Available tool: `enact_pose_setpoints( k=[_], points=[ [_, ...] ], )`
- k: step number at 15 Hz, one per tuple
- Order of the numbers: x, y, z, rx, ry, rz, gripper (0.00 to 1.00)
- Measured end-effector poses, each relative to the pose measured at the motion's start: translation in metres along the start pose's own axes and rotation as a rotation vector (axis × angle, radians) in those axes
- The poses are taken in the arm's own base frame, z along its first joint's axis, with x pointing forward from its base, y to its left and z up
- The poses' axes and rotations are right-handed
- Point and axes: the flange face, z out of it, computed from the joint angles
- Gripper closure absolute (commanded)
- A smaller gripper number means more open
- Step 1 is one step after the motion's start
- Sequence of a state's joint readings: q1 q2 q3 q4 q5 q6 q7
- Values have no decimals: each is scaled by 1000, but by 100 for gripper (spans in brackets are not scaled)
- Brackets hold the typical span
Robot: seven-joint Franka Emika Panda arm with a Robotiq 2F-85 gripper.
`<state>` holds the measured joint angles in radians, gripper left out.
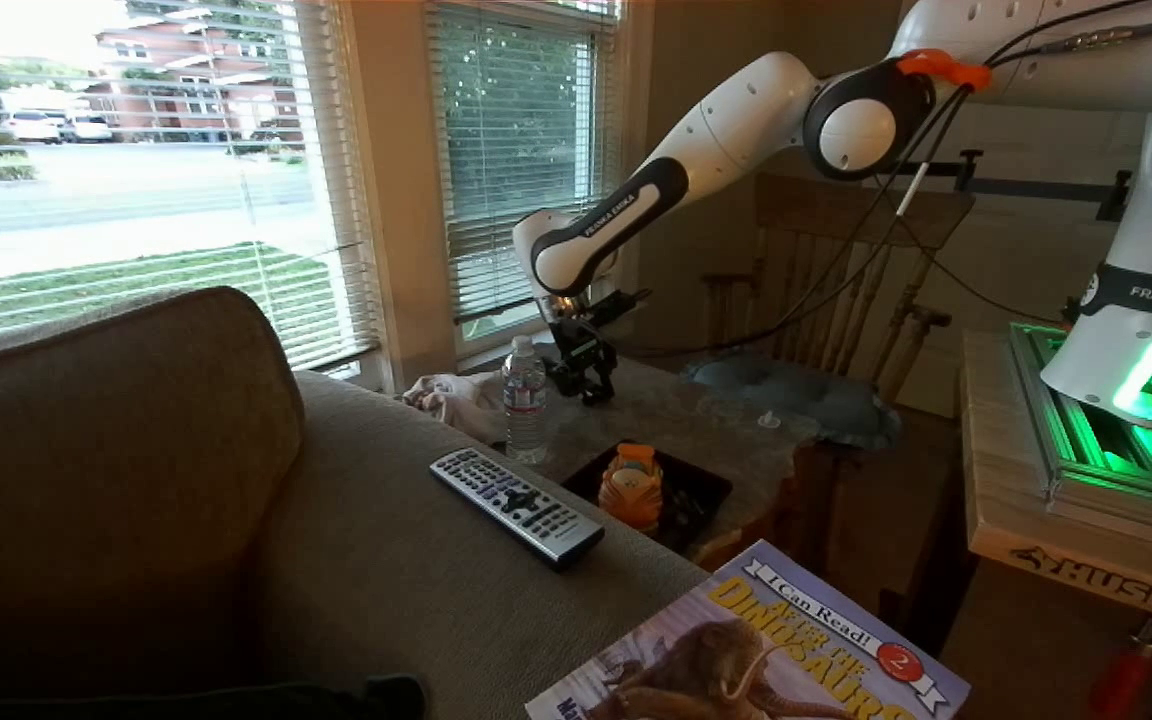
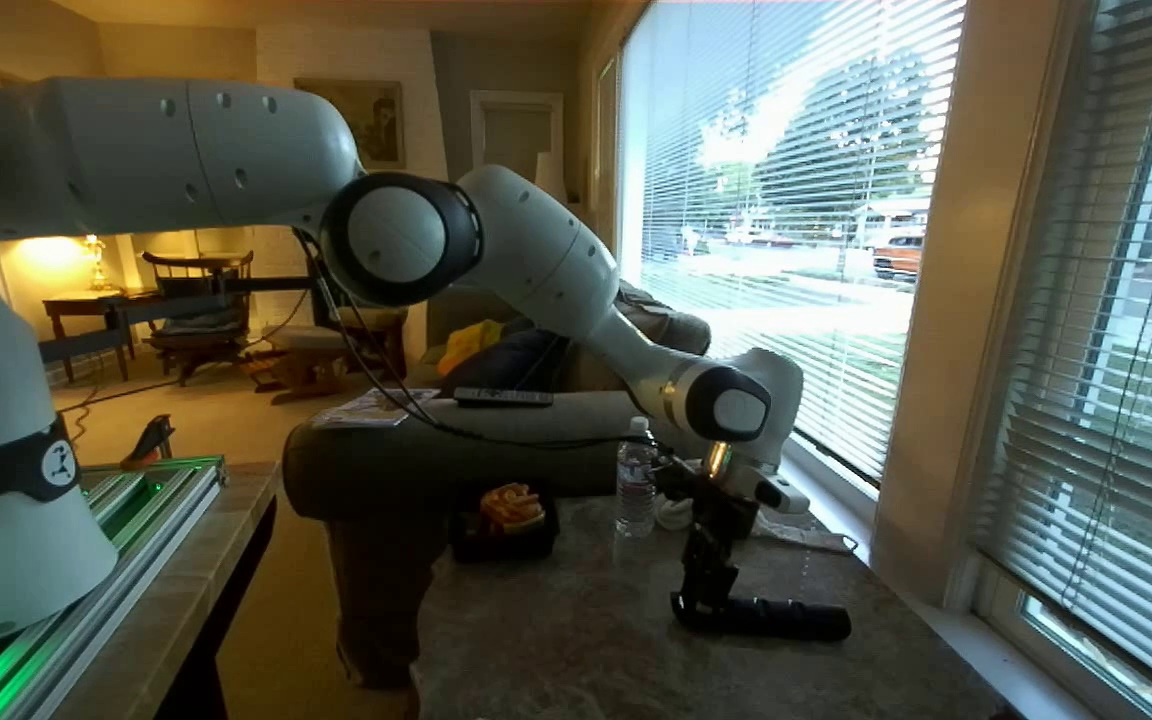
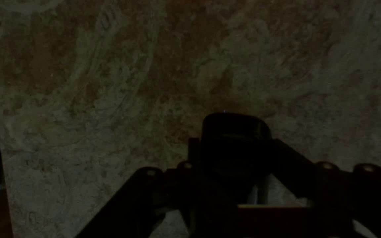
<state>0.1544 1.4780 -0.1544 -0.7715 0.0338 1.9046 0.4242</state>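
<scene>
arm (image 2: 546,245) outstretched | gripper (image 2: 704,592) pointing down at table (image 2: 576,640) | jaws clasping black cylinder (image 2: 786,618)

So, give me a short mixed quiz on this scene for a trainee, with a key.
1. Multiple choice: what is between the jaws of the black two-fingered gripper? A, a clear plastic bottle; B, a ribbed black cylinder; C, a purple paperback book.
2. True or false: the long grey remote lies on the brown fabric sofa arm.
3. Open: what does the orange rounded object sit in?

Key: 1, B; 2, true; 3, the black rectangular tray.
</scene>
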Motion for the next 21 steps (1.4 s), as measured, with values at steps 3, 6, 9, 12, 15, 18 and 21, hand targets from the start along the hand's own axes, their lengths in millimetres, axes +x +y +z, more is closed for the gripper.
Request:
enact_pose_setpoints(
  k=[3, 6, 9, 12, 15, 18, 21],
  points=[
    [0, 0, 0, 0, 4, -1, 71],
    [1, -3, -3, 17, 22, -18, 71],
    [-1, -24, -22, 99, 93, -98, 71],
    [-16, -54, -48, 191, 111, -197, 71],
    [-34, -72, -74, 256, 89, -249, 71],
    [-49, -73, -94, 282, 62, -259, 71],
    [-63, -62, -112, 315, 3, -253, 71]
  ],
)
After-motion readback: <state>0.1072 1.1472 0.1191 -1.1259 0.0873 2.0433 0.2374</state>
